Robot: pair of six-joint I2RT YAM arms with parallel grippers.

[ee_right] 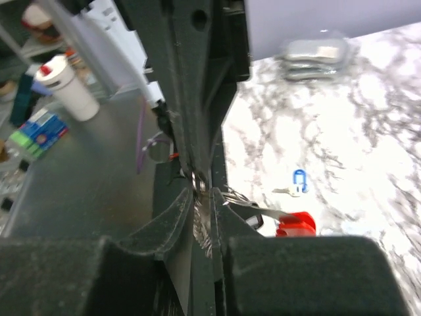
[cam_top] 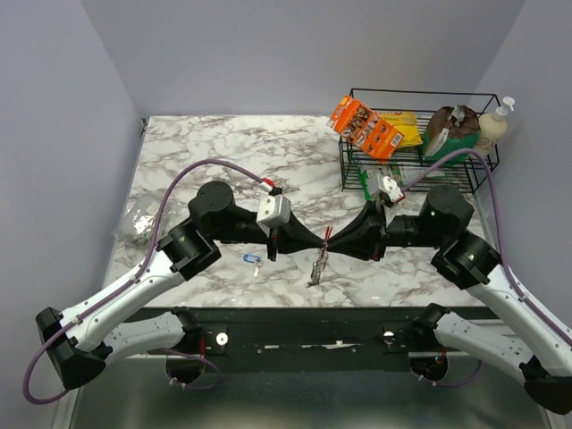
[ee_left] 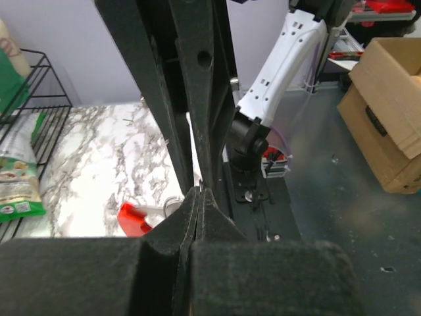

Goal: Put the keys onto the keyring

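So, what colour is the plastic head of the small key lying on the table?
The key's head is bright blue; right wrist view.

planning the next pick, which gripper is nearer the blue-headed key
Left. The left gripper ends just right of the blue-headed key; the right gripper comes from farther right, on the keyring's far side.

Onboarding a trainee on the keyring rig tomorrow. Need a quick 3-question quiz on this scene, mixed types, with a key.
1. True or false: the blue-headed key is already threaded on the keyring.
2. Pick one. The wire rack stands at: A) the far right corner of the table; B) its far left corner; C) its near edge.
3. One word: is the left gripper open or shut?

Key: 1) False, the key lies on the table, apart from the keyring. 2) A. 3) Shut.
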